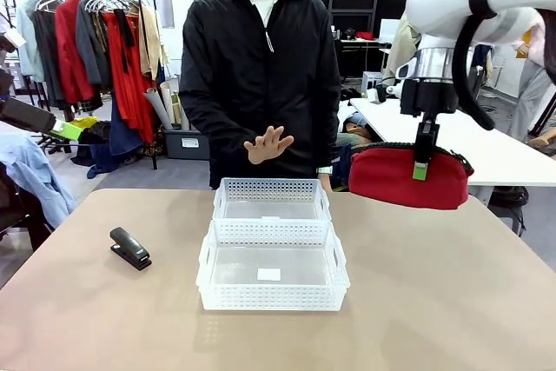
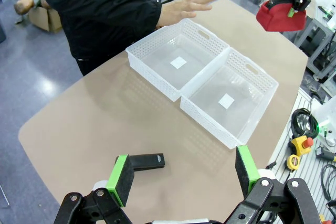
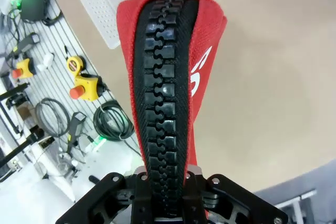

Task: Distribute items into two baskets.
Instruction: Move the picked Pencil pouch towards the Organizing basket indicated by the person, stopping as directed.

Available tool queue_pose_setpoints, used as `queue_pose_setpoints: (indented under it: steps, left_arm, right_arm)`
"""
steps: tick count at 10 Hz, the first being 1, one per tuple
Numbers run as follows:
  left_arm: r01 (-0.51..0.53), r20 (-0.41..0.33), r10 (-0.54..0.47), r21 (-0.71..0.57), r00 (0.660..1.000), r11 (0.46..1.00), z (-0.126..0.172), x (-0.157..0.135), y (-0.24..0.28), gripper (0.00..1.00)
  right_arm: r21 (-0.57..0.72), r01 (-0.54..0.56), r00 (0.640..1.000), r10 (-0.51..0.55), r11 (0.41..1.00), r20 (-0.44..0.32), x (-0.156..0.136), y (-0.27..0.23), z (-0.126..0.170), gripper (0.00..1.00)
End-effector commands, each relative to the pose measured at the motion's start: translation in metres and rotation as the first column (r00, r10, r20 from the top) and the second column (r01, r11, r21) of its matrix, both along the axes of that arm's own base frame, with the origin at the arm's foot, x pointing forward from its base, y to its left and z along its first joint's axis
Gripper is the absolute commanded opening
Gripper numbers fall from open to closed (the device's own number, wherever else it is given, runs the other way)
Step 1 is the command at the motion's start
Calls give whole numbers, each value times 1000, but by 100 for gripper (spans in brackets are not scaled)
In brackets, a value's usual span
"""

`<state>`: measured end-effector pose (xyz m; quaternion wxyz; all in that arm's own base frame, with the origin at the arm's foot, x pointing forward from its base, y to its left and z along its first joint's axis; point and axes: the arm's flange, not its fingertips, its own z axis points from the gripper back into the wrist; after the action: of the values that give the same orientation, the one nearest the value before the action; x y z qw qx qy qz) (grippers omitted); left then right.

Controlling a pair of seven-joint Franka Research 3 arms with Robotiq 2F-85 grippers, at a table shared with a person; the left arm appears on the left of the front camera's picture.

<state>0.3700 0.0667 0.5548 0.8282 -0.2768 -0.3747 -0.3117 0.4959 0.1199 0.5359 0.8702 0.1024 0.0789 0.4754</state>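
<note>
Nothing is sorted yet. On the table [image 1: 452,301], the larger basket [image 1: 272,297] and the smaller basket [image 1: 271,187] at its 12 o'clock are both empty. The red pouch [image 1: 395,178] hangs in the air at their 2 o'clock, with the right hand [image 1: 420,171] clamped on its zipper top. The stapler [image 1: 129,248] lies at 9 o'clock, untouched. The left wrist view shows the left hand [image 2: 184,174] spread wide above the stapler. The right wrist view shows the zipper pinched between the fingers.

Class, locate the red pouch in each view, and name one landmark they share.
Front view: red pouch right of middle, held in the air.
Left wrist view: pouch small, top right corner.
Right wrist view: pouch centre, zipper facing the camera.
Shared landmark: the white baskets.
</note>
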Motion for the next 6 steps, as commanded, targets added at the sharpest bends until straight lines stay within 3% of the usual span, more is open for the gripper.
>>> queue_pose_setpoints:
  steps: [1,6]
  left_arm:
    - [-2,12,2,-3,1000,1000,1,0,0,100]
    - [-2,12,2,-3,1000,1000,1,0,0,100]
  right_arm:
    - [-12,-15,1000,15,1000,-14,5,8,4,0]
    - [-12,-15,1000,15,1000,-14,5,8,4,0]
